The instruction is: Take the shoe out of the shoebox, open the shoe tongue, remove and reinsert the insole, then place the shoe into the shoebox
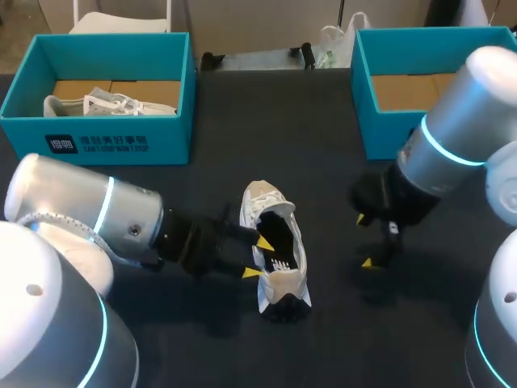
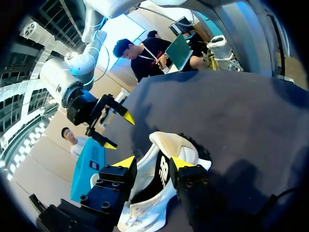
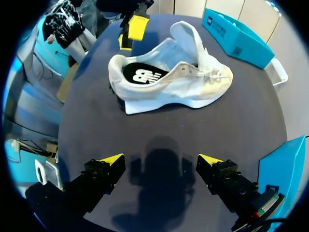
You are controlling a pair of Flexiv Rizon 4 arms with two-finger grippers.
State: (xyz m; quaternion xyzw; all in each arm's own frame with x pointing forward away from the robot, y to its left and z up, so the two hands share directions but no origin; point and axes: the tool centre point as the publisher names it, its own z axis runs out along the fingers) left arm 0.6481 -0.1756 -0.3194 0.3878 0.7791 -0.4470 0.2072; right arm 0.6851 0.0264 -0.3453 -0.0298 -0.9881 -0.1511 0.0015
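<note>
A white shoe (image 1: 271,202) lies on the dark table mid-way between the two boxes, its black insole (image 1: 283,242) showing inside. My left gripper (image 1: 258,257) is at the shoe's left side, one yellow tip over the insole and the other outside the side wall. Seen from the left wrist, its fingers stand apart over the shoe (image 2: 166,140) with the left gripper (image 2: 153,163) open. My right gripper (image 1: 364,240) hangs wide open to the right of the shoe, apart from it. From the right wrist, the shoe (image 3: 183,84) lies ahead of the empty right gripper (image 3: 161,159).
A teal shoebox (image 1: 113,141) at the back left holds a second white shoe (image 1: 105,103). Another teal shoebox (image 1: 388,129) stands at the back right with only its cardboard floor showing. Bare table lies in front of the shoe.
</note>
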